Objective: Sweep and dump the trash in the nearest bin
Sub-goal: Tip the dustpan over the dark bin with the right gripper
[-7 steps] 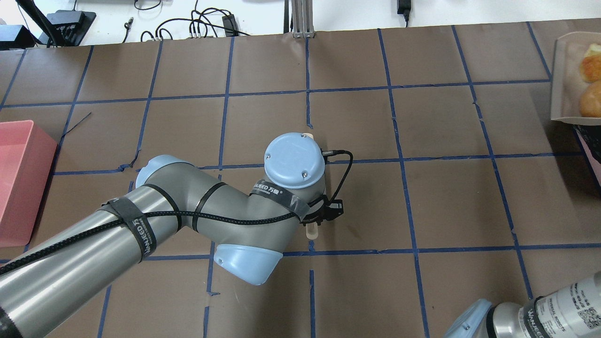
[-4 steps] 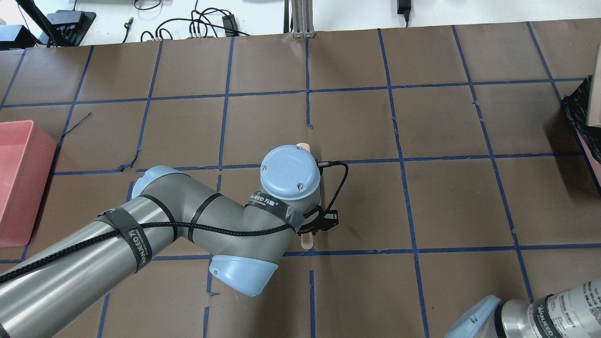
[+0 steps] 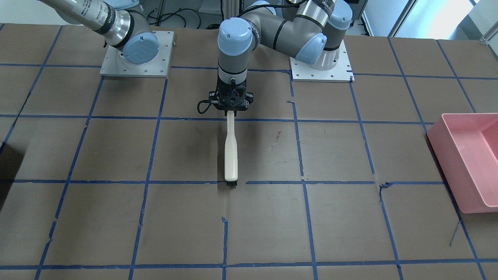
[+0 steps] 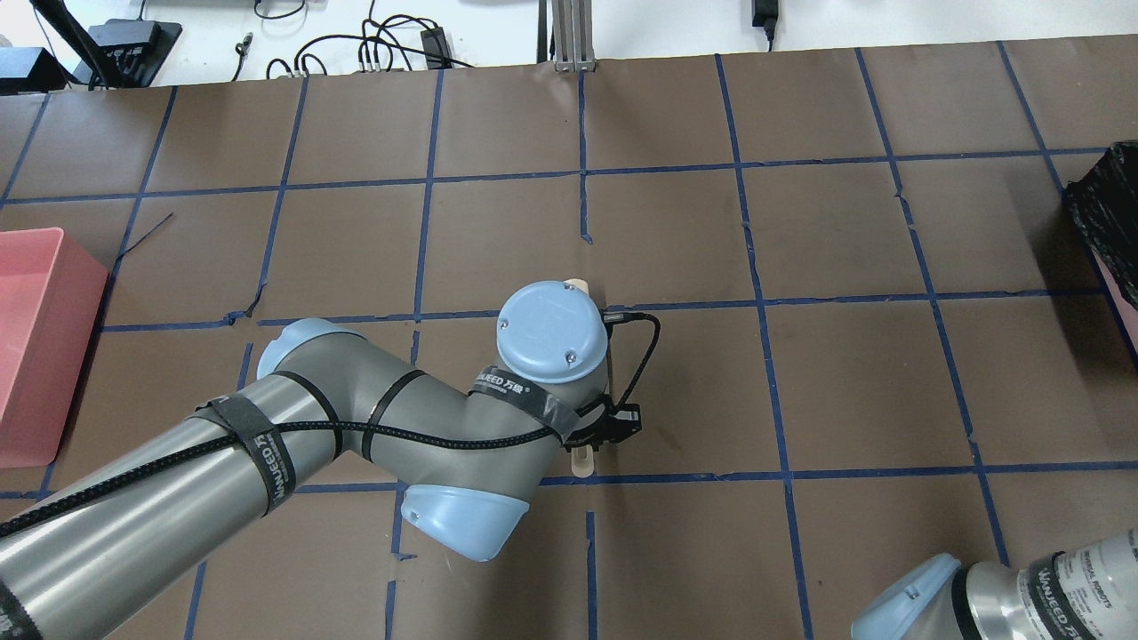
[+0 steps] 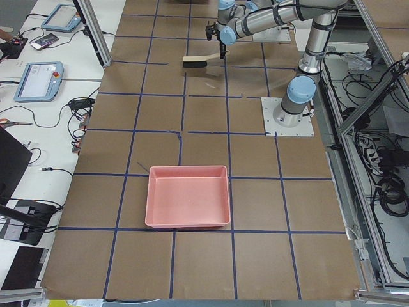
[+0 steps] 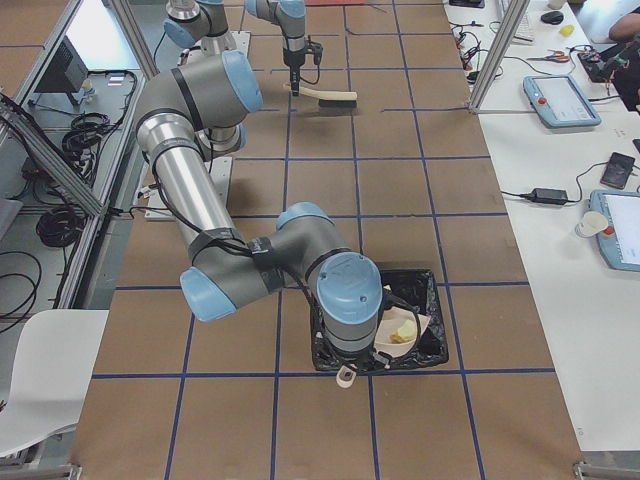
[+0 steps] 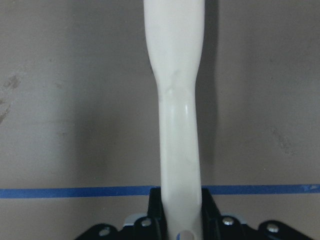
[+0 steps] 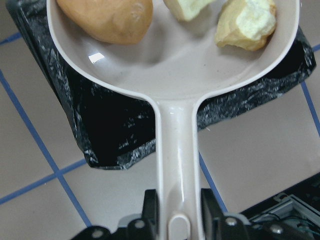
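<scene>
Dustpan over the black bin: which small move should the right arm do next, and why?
Probably tilt the dustpan so its load slides out: the bun and two torn chunks lie in it, it hangs over the bin, and the right gripper is shut on its handle.

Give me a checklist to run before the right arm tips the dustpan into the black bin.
1. Grip: right gripper shut on the dustpan handle: ok.
2. Load: bun and both torn chunks lie in the pan: ok.
3. Position: pan's bowl over the bin opening: ok.
4. Clearance between pan and bin rim: cannot tell.
5. Other arm: left gripper with its brush is mid-table, far from the bin: ok.
</scene>
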Tool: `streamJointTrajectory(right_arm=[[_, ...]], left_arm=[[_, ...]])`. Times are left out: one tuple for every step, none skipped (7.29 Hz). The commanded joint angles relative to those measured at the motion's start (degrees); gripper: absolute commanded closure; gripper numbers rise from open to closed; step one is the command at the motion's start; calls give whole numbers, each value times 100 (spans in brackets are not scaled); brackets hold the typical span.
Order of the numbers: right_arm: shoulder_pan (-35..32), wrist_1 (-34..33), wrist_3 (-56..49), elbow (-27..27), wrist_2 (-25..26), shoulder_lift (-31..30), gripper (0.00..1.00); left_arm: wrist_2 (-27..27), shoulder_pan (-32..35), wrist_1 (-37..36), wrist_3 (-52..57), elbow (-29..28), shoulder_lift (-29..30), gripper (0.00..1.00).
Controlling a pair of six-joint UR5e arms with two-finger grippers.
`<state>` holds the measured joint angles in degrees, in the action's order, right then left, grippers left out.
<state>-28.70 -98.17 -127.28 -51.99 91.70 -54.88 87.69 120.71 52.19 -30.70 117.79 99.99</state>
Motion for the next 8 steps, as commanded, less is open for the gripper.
streamJointTrajectory(right_arm=[[-302, -412, 10, -74, 741, -23, 100], [-494, -475, 10, -100, 1109, -41, 100], [-766, -675, 19, -109, 1522, -58, 100], [-908, -764, 19, -118, 1656, -102, 100], [-970, -739, 10, -153, 1693, -128, 100], [-1032, -739, 19, -171, 1850, -146, 100], [-1041, -713, 19, -232, 1851, -242, 100], [-1041, -678, 37, -293, 1825, -312, 100]], left_arm=[[-6, 5, -16, 301, 7, -23, 90], [-6, 5, -7, 292, 8, 3, 90], [-6, 5, -7, 318, 8, -6, 90], [3, -13, 10, 284, 8, -14, 89], [3, -13, 19, 266, 16, -14, 89], [3, -4, 28, 257, 34, -14, 88], [-6, -4, 19, 257, 77, -14, 88], [-6, -4, 19, 257, 104, -23, 87]])
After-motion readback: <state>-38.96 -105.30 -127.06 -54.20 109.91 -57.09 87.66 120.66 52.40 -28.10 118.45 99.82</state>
